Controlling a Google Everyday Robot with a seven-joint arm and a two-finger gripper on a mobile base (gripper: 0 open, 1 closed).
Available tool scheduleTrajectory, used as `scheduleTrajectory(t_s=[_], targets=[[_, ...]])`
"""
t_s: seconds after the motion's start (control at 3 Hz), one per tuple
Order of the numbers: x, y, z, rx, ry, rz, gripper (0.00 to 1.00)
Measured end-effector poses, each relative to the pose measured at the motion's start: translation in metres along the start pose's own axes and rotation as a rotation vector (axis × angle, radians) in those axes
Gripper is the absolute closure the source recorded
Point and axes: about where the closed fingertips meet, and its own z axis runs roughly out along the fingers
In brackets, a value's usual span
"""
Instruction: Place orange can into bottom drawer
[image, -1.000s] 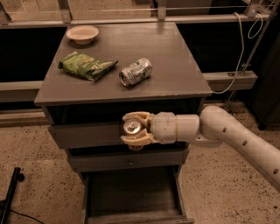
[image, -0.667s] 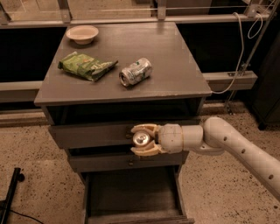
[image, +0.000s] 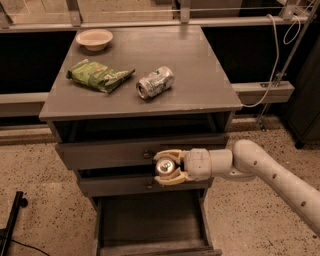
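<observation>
Claw (image: 158, 167) w/ orange can (image: 164, 167) lower, over bottom drawer (image: 150, 220) (open).

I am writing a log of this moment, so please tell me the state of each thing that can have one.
gripper: shut on the orange can, in front of the middle drawer
orange can: held in the air, top toward the camera
bottom drawer: pulled open
silver-and-green can: lying on its side on the cabinet top
green snack bag: lying flat
bowl: upright
</observation>
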Motion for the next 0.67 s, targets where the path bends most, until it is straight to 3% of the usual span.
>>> scheduleTrajectory(t_s=[0.67], targets=[[-0.0014, 0.0001, 0.0043, -0.013, -0.016, 0.004, 1.0]])
